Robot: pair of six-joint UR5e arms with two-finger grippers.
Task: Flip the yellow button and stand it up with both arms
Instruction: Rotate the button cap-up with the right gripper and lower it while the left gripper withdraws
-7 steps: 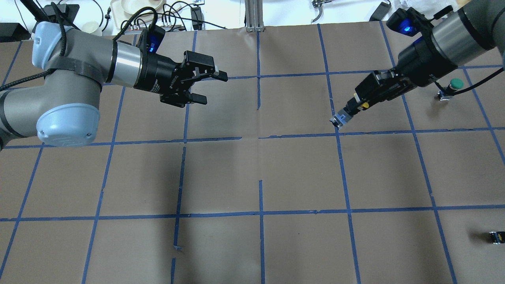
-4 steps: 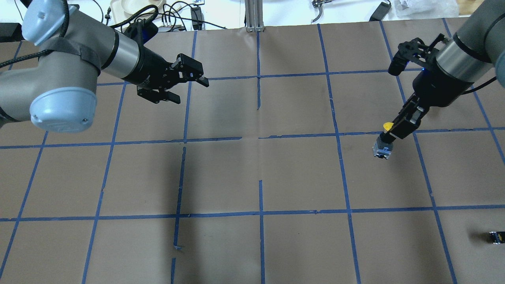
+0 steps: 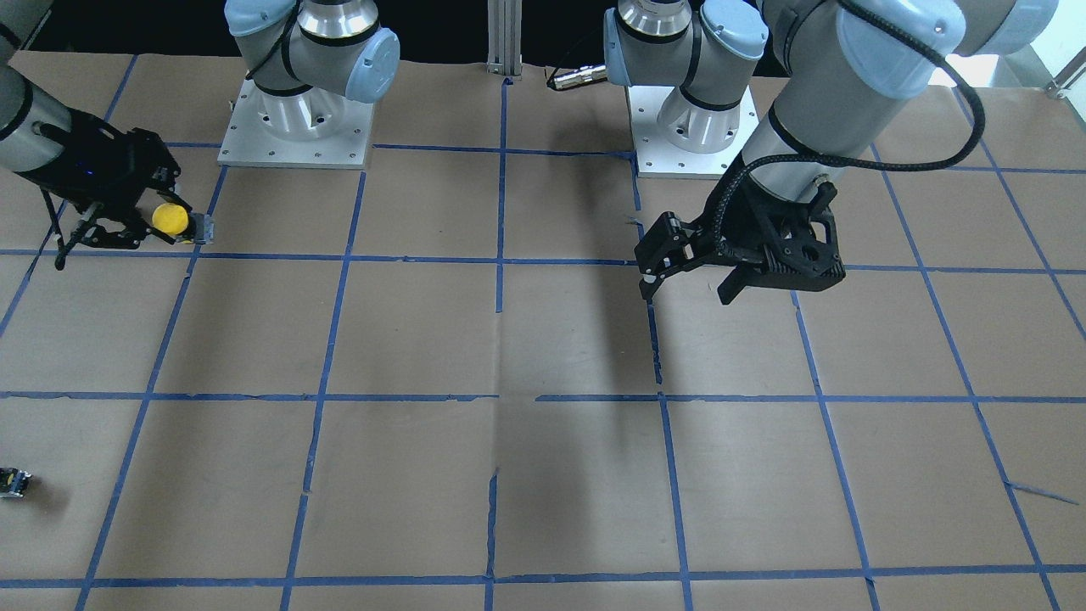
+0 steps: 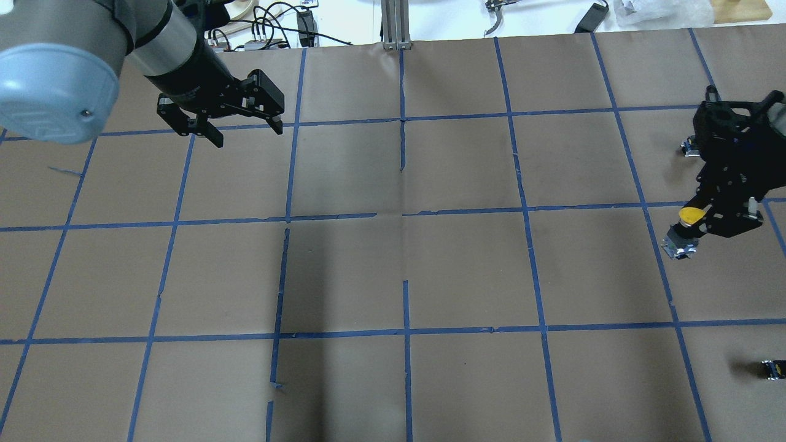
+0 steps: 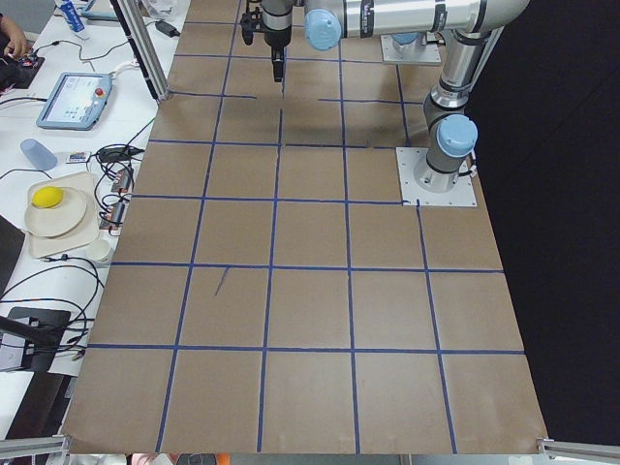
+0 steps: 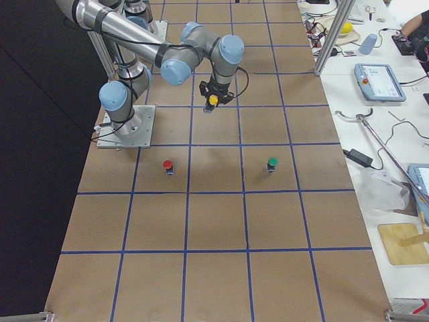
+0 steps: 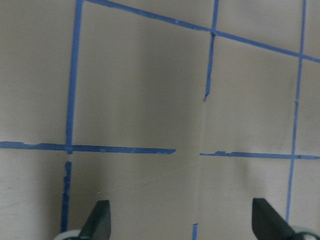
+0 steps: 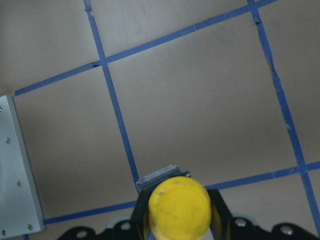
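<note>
Over the brown table point(image 4: 466, 270), the yellow button point(image 4: 691, 216) sits clamped in the right gripper point(image 4: 700, 224); the left gripper point(image 4: 249, 134) gapes.

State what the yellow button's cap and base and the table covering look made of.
Yellow button: cap looks like matte moulded plastic, evenly coloured; base grey, plastic or metal, unclear. Table covering: likely brown paper, with creases and seams.

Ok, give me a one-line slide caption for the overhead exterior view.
Right gripper clamps the small yellow-capped, grey-bodied push-button; left gripper hangs open across the blue-taped brown paper table.
</note>
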